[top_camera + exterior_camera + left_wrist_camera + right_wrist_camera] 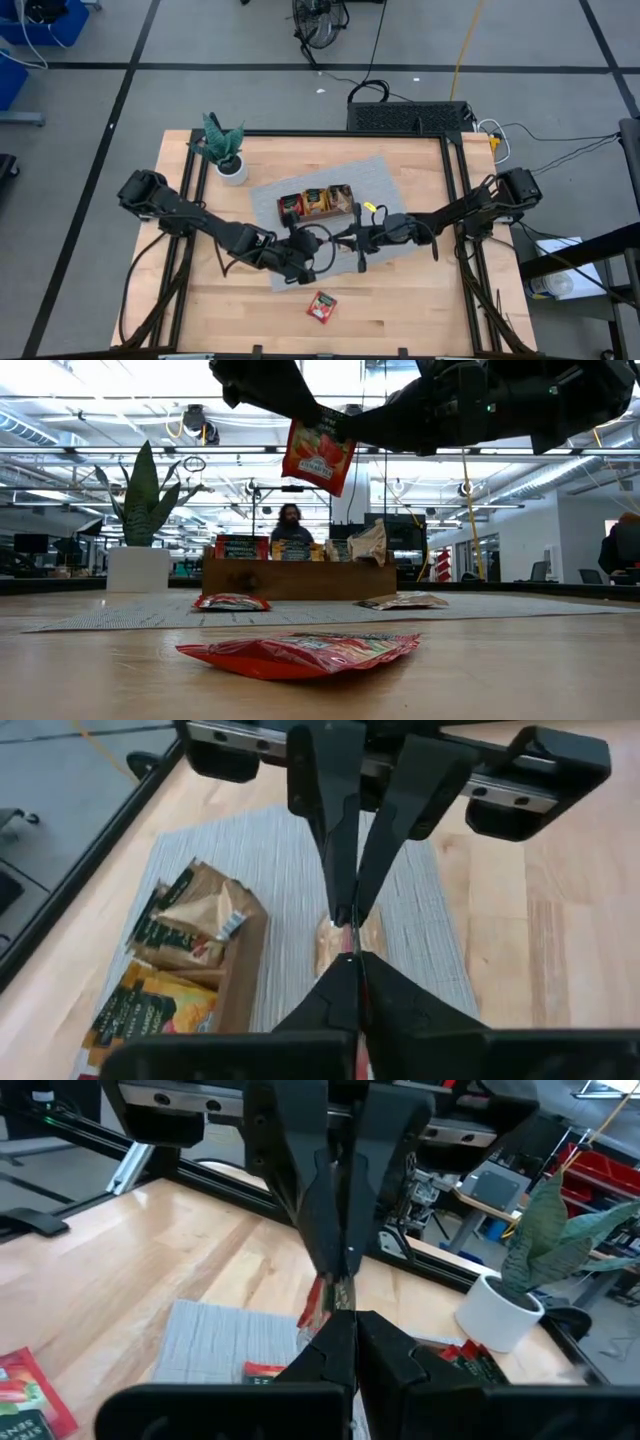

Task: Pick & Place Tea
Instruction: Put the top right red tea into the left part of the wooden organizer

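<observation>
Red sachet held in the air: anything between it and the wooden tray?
Nothing visible. The red sachet hangs pinched where the left gripper and right gripper meet, both shut, above the mat. The wooden tray stands just beyond, open air between. Its compartments already hold sachets, which may crowd the drop.

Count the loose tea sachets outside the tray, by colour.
Red sachets: 3, one held in the air, one on the bare table at, one on the mat at
Pale sachet: 1, on the mat
Total: 4
</observation>
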`<state>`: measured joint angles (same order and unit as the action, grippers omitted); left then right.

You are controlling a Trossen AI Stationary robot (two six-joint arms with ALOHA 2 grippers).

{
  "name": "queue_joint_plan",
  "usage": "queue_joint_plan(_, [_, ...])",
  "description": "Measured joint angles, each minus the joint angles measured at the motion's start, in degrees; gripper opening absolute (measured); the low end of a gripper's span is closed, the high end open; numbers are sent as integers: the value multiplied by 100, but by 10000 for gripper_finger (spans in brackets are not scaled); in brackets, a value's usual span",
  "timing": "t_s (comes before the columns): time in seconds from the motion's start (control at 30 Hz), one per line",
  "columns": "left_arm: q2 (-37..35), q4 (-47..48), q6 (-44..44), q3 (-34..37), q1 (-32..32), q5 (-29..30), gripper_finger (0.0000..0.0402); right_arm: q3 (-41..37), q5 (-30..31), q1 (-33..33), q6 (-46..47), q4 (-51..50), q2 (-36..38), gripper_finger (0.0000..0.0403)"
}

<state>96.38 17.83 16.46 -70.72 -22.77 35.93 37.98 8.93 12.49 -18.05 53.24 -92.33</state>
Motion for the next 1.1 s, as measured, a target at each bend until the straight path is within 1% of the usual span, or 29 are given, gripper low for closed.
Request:
queue_joint_plan(0.1, [0, 43, -4, 0, 40, 144, 4, 0, 7, 0, 88, -3, 0, 0])
queue_joint_plan(0.17, [0, 219, 0, 0, 44, 426, 3, 2, 77, -6, 108, 1, 0, 0])
queue_joint_plan(0.23, [-40, 593, 132, 0, -22, 822, 3, 10, 295, -11, 98, -3, 0, 0])
queue_joint_plan(0.37, [-177, 1597, 896, 0, -182, 1510, 2, 0, 845, 15, 34, -133, -4, 0])
queue_joint_plan(0.47, [-177, 2473, 1698, 93, -308, 1925, 2, -1, 1063, 3, -4, -254, 85, 0])
queue_joint_plan(0.53, [-204, 2600, 2096, 267, -345, 2163, 2, -1, 1075, 1, 19, -391, 191, 0])
queue_joint_plan(0.63, [-319, 2571, 2540, 811, -329, 2273, 1, 0, 1044, 13, 135, -470, 350, 0])
queue_joint_plan(0.67, [-379, 2482, 2592, 991, -280, 2291, 1, -2, 1048, 28, 141, -540, 412, 0])
queue_joint_plan(0.8, [-739, 1488, 2543, 1794, -122, 2212, 1, -28, 1050, 111, 145, -595, 506, 0])
queue_joint_plan(0.93, [-1200, 72, 1931, 2521, 45, 1883, 1, -33, 1047, 206, 62, -526, 501, 0])
queue_joint_plan(1.0, [-1370, -569, 1479, 2831, 145, 1732, 1, -33, 1049, 225, 38, -546, 507, 0])
queue_joint_plan(1.03, [-1440, -934, 1278, 2960, 191, 1552, 0, -33, 1049, 225, 42, -554, 502, 0])
queue_joint_plan(1.1, [-1609, -1276, 981, 3203, 318, 1307, 0, -33, 1049, 232, 68, -536, 498, 0])
